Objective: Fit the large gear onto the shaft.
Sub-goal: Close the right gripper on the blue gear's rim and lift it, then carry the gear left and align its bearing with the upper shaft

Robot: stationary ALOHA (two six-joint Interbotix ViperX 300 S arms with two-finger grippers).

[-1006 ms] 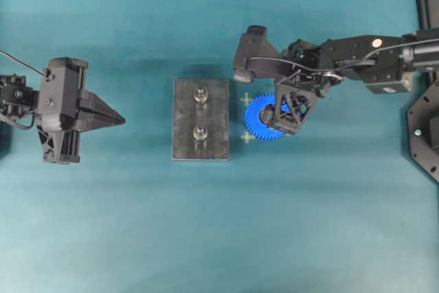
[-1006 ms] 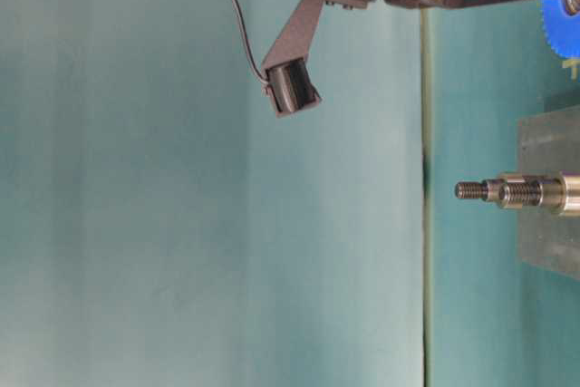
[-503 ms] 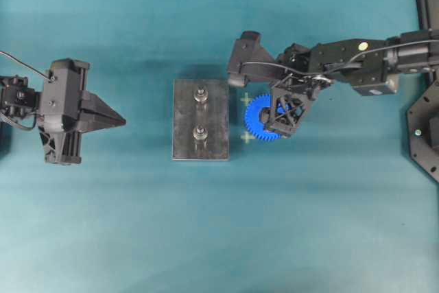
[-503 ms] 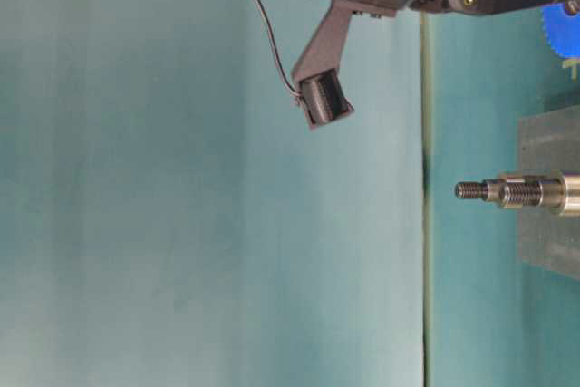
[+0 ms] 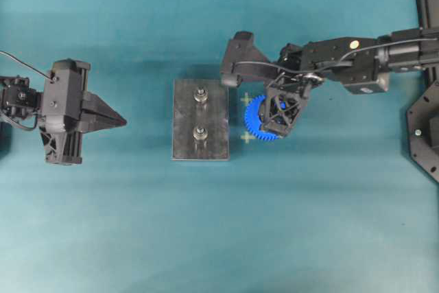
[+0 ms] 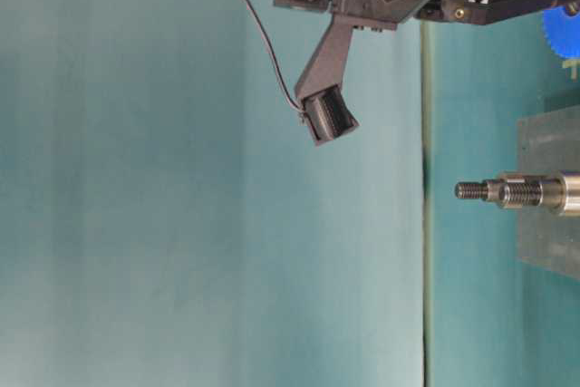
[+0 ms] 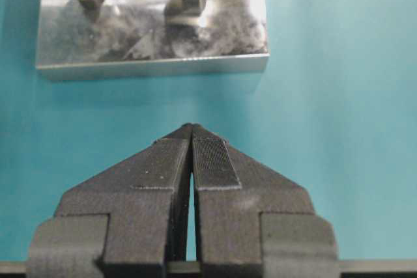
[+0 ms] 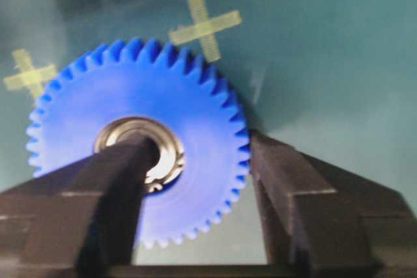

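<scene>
Lying flat on the teal mat: the large gear (image 5: 264,120), just right of the dark grey plate (image 5: 200,120) in the overhead view, between 2 pale tape crosses (image 8: 204,27). Poised directly above it, the right gripper (image 8: 195,180), jaws spread partway, 1 finger (image 8: 114,193) dipping over the silver bearing hub (image 8: 146,148) and the other (image 8: 287,193) standing just outside the toothed rim. Straddling 1 side of the disc from bore to edge, then; contact with the plastic too hard to call from the wrist view. Not yet lifted by the look of it.

Standing upright on the plate, 2 identical pegs, the shaft (image 5: 199,132) presumably either of them, both bare. Far off at the left, the left gripper (image 7: 191,136), fingers pressed together on nothing, pointing toward the plate.

Likely handling: stiff, light plastic with a heavier metal centre, smooth faces, prone to slip or tilt if pinched off-centre. Teeth fine enough to mar under a hard squeeze. Sensible hold: hub bore to rim, as lined up here, keeping the disc level for a square drop onto the peg.
</scene>
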